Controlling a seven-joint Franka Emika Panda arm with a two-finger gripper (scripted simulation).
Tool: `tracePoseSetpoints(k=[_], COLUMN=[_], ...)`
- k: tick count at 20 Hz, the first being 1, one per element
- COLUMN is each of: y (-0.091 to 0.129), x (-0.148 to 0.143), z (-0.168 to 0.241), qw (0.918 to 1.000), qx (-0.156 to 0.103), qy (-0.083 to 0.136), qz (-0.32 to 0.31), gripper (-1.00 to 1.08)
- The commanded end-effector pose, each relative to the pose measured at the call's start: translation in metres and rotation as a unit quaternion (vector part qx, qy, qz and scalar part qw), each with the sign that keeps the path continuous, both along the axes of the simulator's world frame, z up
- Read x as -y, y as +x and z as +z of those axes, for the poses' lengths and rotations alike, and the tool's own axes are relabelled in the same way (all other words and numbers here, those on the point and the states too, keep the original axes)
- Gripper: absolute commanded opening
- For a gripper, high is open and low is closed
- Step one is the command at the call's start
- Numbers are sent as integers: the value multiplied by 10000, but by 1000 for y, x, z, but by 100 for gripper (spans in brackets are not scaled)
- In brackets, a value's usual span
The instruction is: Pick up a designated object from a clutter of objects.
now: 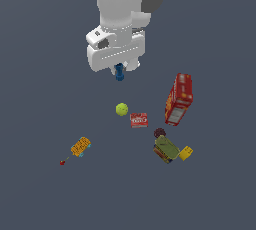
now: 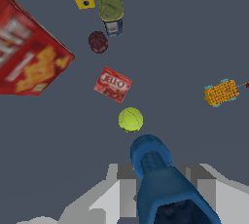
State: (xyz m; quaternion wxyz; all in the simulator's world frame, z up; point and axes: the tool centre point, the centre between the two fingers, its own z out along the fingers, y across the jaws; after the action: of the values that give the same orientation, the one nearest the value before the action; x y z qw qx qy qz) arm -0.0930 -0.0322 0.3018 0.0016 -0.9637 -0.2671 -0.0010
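The dark-blue peg hangs from my gripper, held above the floor and well above the clutter. In the wrist view the peg fills the space between my grey fingers, its wider end pointing toward the yellow-green ball. The gripper is shut on the peg. In the exterior view the ball lies below the peg, with the flat red packet beside it.
A tall red box stands at the exterior view's right. An olive box, a dark round item and a yellow cube lie below it. An orange waffle-like block and a tiny red piece lie at the left.
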Motion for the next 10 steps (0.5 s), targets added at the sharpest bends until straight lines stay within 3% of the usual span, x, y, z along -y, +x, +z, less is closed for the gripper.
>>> tracePoseSetpoints(k=[1, 10], y=[-9, -32], x=[9, 35], z=[22, 81], qw=[10000, 10000], qx=[-3, -5], qy=[3, -8], qz=[2, -3], gripper=[-100, -100])
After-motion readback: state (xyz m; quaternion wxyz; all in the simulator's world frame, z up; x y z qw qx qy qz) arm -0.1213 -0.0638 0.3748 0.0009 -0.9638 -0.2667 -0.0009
